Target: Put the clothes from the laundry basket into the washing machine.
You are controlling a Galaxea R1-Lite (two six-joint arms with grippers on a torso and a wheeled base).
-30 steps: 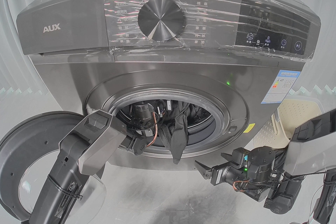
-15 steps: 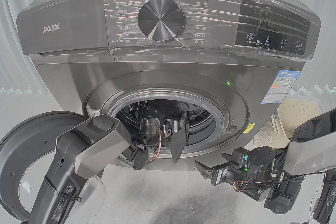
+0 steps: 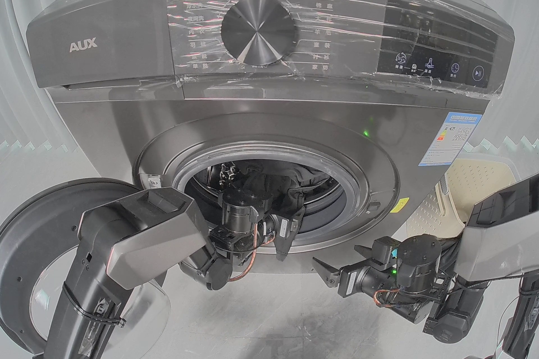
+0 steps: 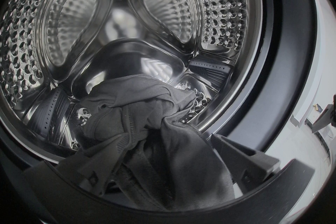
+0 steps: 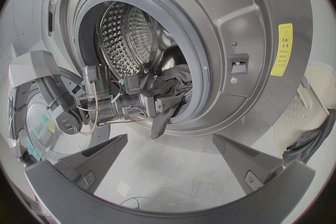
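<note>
Left gripper (image 3: 283, 228): at the lower rim of the drum mouth, centre of the head view. The fingers stand apart, with a dark fold of cloth lying between and over them.
Dark garment (image 4: 147, 123): bunched on the drum floor just inside the opening. One flap hangs out over the lower rim beneath the left gripper.
Drum (image 4: 150, 7): perforated steel, with the garment at its front edge.
Right gripper (image 3: 339, 259): lower right of the head view, outside the machine and below the door opening. The fingers are spread and hold nothing.
Washing machine (image 3: 112, 119): grey front-loader. Its door (image 3: 39, 231) is swung open at the lower left.
Laundry basket (image 3: 477, 180): cream and perforated, at the right edge behind the right arm.
Markings: a white logo (image 3: 83, 45) at the upper left of the panel. Small printed program names ring the dial (image 3: 258, 31) under clear film. Icons sit on the dark touch panel (image 3: 432, 63). There is a blue-and-white label (image 3: 449, 138) at the right and a yellow warning sticker (image 5: 282, 49) beside the door latch.
Indicator: a green light (image 3: 365, 133) above the opening.
Change: the left wrist was deep in the opening 1.0 s ago and has drawn back and down to the rim. The garment now heaps inside behind it. The right arm has held its position.
</note>
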